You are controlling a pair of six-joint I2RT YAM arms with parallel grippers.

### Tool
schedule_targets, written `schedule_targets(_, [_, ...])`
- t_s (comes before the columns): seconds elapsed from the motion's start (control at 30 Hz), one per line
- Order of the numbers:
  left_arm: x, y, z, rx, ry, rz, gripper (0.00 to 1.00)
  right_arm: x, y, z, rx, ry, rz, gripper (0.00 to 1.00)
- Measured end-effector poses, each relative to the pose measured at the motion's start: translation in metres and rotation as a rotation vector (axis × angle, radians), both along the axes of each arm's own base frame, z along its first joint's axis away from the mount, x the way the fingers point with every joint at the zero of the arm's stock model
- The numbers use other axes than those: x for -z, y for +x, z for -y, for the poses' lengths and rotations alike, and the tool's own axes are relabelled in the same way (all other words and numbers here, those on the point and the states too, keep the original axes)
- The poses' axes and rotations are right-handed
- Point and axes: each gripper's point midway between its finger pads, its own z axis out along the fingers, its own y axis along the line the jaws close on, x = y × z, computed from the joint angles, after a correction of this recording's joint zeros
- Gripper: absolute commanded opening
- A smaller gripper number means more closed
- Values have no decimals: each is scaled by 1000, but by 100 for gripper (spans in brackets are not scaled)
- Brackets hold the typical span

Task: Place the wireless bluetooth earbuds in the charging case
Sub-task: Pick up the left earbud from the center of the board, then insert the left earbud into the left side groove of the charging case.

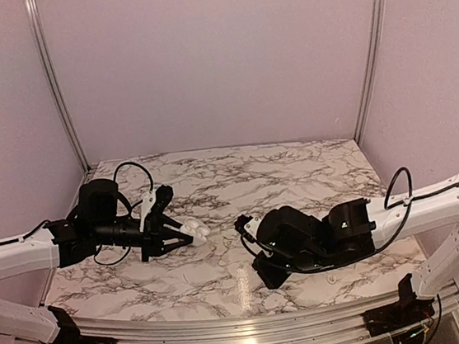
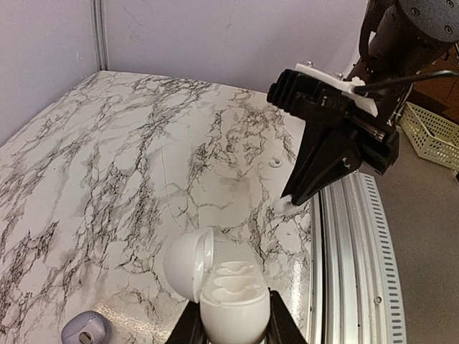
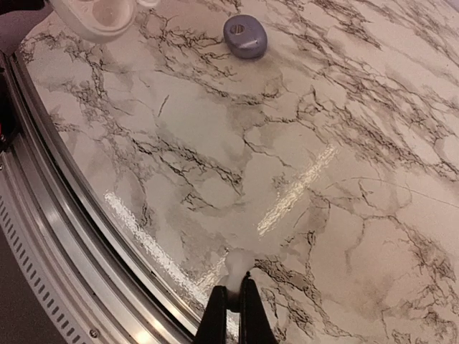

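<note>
Left gripper [image 2: 233, 328] clamps the open white charging case [image 2: 233, 297], wells facing up. Right gripper [image 3: 234, 304], closed, pinches a small white earbud [image 3: 237, 266] low over the table [image 3: 344, 143]. The case is close by, to its left.

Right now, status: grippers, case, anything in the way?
Left gripper shut on open charging case, wells empty. Right gripper shut on small white piece, down at table. Grey-lavender bud loose beside case.

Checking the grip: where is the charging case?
The charging case sits lid-open in the left gripper, bottom centre of the left wrist view, near the right gripper.
</note>
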Motion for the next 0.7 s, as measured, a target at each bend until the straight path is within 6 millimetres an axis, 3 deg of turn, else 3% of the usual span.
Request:
schedule_targets(0.4, [-3, -45, 16, 224, -36, 3, 0, -97, -42, -13, -336, 323, 141, 0])
schedule_targets(0.7, [-4, -80, 25, 388, -55, 24, 0, -109, -59, -34, -500, 367, 188, 0])
